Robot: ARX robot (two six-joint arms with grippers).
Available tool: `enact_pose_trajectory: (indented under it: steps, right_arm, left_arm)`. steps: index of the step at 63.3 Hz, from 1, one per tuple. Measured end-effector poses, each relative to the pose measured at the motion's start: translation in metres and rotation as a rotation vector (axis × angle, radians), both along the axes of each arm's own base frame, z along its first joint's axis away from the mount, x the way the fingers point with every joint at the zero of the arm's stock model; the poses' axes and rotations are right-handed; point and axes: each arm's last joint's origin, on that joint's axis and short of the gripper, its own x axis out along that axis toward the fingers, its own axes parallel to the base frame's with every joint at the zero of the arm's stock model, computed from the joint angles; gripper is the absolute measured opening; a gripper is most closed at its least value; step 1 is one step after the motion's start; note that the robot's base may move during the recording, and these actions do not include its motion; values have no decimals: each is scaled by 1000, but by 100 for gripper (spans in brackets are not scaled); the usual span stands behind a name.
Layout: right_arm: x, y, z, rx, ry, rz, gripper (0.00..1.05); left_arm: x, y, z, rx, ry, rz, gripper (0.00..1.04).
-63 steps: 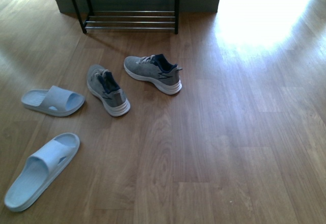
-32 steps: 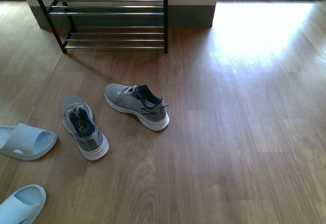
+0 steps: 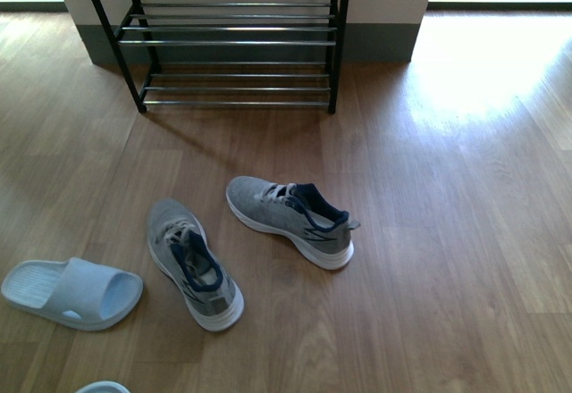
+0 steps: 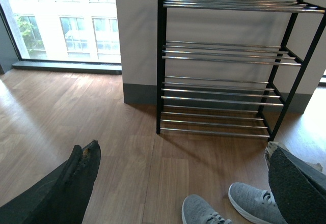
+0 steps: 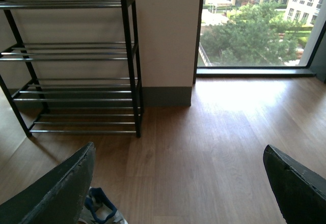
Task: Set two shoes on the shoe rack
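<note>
Wood floor: shoes and shoe rack shifted right.

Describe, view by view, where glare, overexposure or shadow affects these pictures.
Front view: sunlight washes out the floor at the far right, and the rack throws a soft shadow on the boards in front of it. Left wrist view: the window is overexposed and pale. Right wrist view: a bright patch glares on the floor below the window, yet the trees outside look sharp.

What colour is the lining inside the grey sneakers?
Dark navy, seen best in the front view inside the nearer sneaker and the farther sneaker.
</note>
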Motion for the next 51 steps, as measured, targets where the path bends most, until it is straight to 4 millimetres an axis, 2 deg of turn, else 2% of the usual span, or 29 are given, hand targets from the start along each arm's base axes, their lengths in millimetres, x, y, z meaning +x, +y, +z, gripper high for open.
enact_pose_trajectory:
  steps: [8, 15, 19, 27, 29, 33, 38, 42, 46, 51]
  right_arm:
    - [0, 0, 0, 0, 0, 0, 96]
    - [0, 0, 0, 0, 0, -2, 96]
    - [0, 0, 0, 0, 0, -2, 96]
    - [0, 0, 0, 0, 0, -2, 96]
    - [0, 0, 0, 0, 0, -2, 96]
    - [0, 0, 0, 0, 0, -2, 96]
    - [0, 0, 0, 0, 0, -2, 96]
    - [0, 0, 0, 0, 0, -2, 96]
    - [0, 0, 0, 0, 0, -2, 96]
    - [0, 0, 0, 0, 0, -2, 96]
  left_arm:
    - [0, 0, 0, -4, 6, 12, 95]
    - [3, -4, -5, -156, 221, 243, 95]
    - [9, -9, -7, -240, 267, 259, 95]
    - [42, -21, 8, -410, 301, 169, 95]
    - [63, -28, 12, -458, 335, 118, 95]
    - [92, -39, 9, -465, 396, 93, 95]
    - [129, -55, -11, -453, 517, 100, 95]
    - [153, -69, -45, -429, 679, 100, 95]
    - [165, -81, -80, -394, 824, 109, 95]
    - [174, -88, -114, -361, 960, 119, 95]
